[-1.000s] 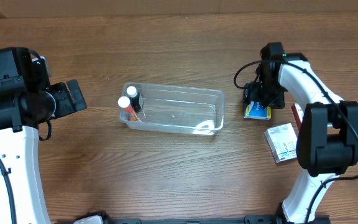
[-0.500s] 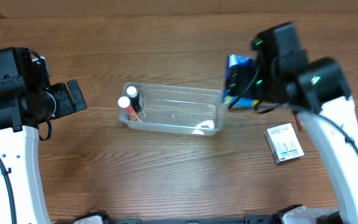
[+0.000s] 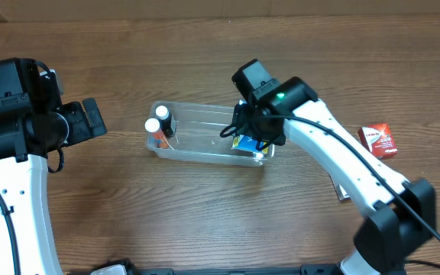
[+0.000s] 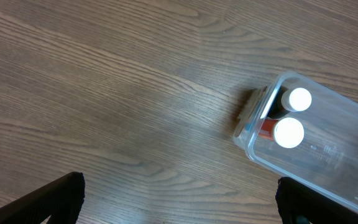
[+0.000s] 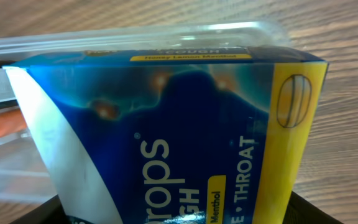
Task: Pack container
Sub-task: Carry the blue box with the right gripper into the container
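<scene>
The clear plastic container (image 3: pixel 205 122) sits mid-table with two white-capped bottles (image 3: pixel 157 124) at its left end. It also shows in the left wrist view (image 4: pixel 328 155), with the bottles (image 4: pixel 289 132). My right gripper (image 3: pixel 252 136) is shut on a blue and yellow cough-drops box (image 3: pixel 247 143) and holds it over the container's right end. The box (image 5: pixel 185 143) fills the right wrist view, with the container rim (image 5: pixel 135 34) behind it. My left gripper (image 3: pixel 90 118) is open and empty, left of the container; its fingers (image 4: pixel 179 199) are wide apart over bare wood.
A small red box (image 3: pixel 378 139) lies on the table at the right. A white box (image 3: pixel 341 189) is mostly hidden under my right arm. The table is brown wood.
My right gripper has carried the blue box from the right of the container leftward to over its right end. The red box is now uncovered. The left arm has not moved.
</scene>
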